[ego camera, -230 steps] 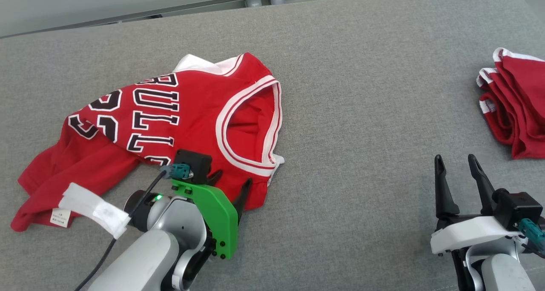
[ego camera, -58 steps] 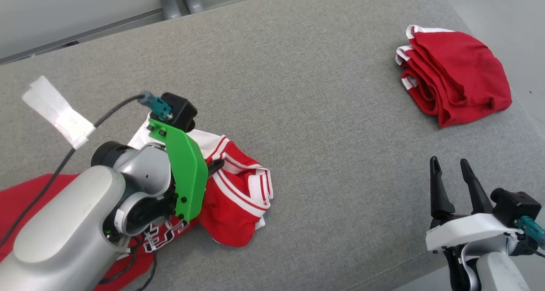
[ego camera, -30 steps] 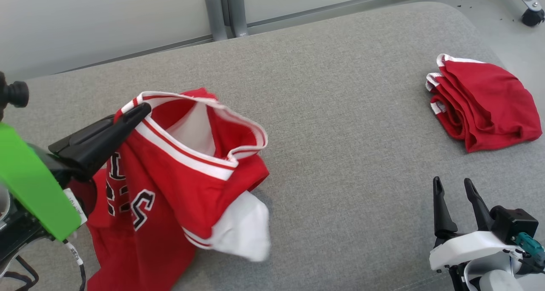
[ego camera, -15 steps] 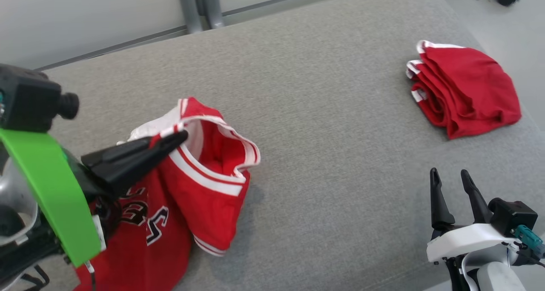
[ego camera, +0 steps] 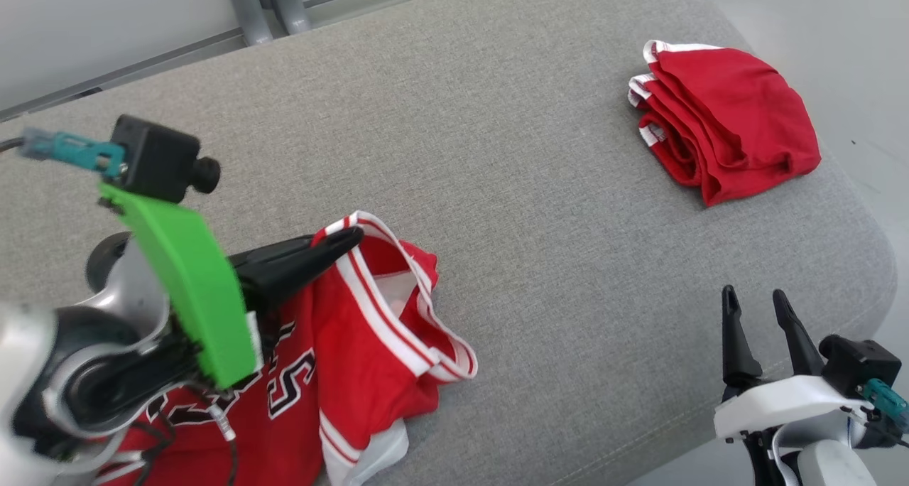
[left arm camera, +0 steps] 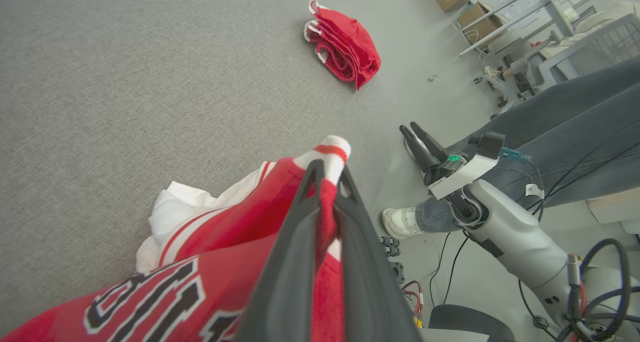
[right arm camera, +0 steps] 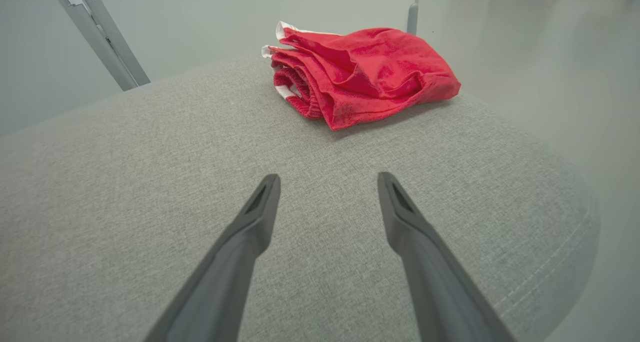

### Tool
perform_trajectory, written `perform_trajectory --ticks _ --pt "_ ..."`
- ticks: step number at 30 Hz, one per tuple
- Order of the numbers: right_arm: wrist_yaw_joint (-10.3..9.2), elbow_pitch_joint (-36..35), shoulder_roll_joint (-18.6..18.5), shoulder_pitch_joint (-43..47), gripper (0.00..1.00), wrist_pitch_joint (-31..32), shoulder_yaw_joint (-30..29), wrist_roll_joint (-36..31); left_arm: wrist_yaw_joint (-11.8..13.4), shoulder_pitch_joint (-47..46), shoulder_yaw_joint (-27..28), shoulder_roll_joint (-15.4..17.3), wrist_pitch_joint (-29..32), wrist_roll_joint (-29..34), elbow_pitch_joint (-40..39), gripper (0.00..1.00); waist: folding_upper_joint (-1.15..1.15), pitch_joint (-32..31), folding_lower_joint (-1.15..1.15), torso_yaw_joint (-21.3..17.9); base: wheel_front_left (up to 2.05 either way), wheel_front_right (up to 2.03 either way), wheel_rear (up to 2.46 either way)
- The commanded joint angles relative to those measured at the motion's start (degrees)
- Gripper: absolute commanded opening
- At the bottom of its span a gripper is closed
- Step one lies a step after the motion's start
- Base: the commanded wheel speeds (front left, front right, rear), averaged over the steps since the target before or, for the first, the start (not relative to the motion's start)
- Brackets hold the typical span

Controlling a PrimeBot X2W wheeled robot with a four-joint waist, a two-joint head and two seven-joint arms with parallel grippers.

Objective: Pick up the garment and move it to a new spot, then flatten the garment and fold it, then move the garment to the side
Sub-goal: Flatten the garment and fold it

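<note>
Basketball jersey [ego camera: 369,344]: trim pinched in left claw [ego camera: 348,241] | bulk draped toward 6 o'clock of tips | right claw [ego camera: 756,301] spread, well apart at 3 o'clock

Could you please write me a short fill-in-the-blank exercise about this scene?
The left gripper is ____ on the jersey.
The right gripper stands ____, holding nothing.
The folded red garment lies on the ____ surface.
Missing words: shut, open, grey.

The jersey [ego camera: 358,354] is smooth red cloth, the table cover [ego camera: 540,209] matt, coarse-woven grey fabric.
</note>
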Motion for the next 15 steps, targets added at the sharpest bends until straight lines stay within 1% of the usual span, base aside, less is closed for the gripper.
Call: perform_trajectory --ticks 1,4,6,8,9,11,14,15 --pt "0.00 0.0 -0.1 -0.9 1.00 -0.2 0.3 0.7 0.4 -1.2 -0.8 -1.0 -0.2 1.1 1.4 0.00 0.69 0.7 0.00 -0.3 0.00 0.00 0.00" --pt "0.00 0.0 -0.1 -2.3 1.00 -0.2 1.6 1.3 1.3 -5.5 -4.5 -6.8 -2.2 5.9 11.0 0.00 0.69 2.0 0.00 -1.3 0.00 0.00 0.00" --pt "0.00 -0.1 -0.1 -2.7 1.00 -0.2 2.1 1.6 0.8 -8.4 -6.0 -10.0 -4.1 8.6 16.5 0.01 0.69 2.7 0.00 -1.8 0.00 0.00 0.00" --pt "0.00 0.1 -0.1 -2.9 1.00 -0.2 2.3 2.0 0.0 -11.0 -6.9 -12.1 -5.9 11.2 21.6 0.02 0.69 3.4 0.00 -2.3 0.00 0.00 0.00" --pt "0.00 0.2 -0.1 -2.9 1.00 -0.2 2.4 2.2 -0.6 -12.3 -7.2 -12.7 -7.1 12.4 23.9 0.09 0.69 3.7 0.00 -2.5 0.00 0.00 0.00" --pt "0.00 0.5 -0.1 -2.8 1.00 -0.2 2.9 2.7 -1.4 -14.5 -7.6 -13.6 -8.7 14.8 28.8 0.08 0.69 4.2 0.00 -3.1 0.00 0.00 0.00" --pt "0.00 0.8 -0.1 -2.6 1.00 -0.2 3.4 3.5 -3.5 -17.2 -8.8 -13.4 -10.7 18.2 34.8 0.11 0.69 4.7 0.00 -3.6 0.00 0.00 0.00" --pt "0.00 0.8 -0.1 -2.6 1.00 -0.2 3.5 3.5 -3.9 -17.7 -9.1 -13.2 -11.2 19.1 36.7 0.23 0.69 4.8 0.00 -3.7 0.00 0.00 0.00"
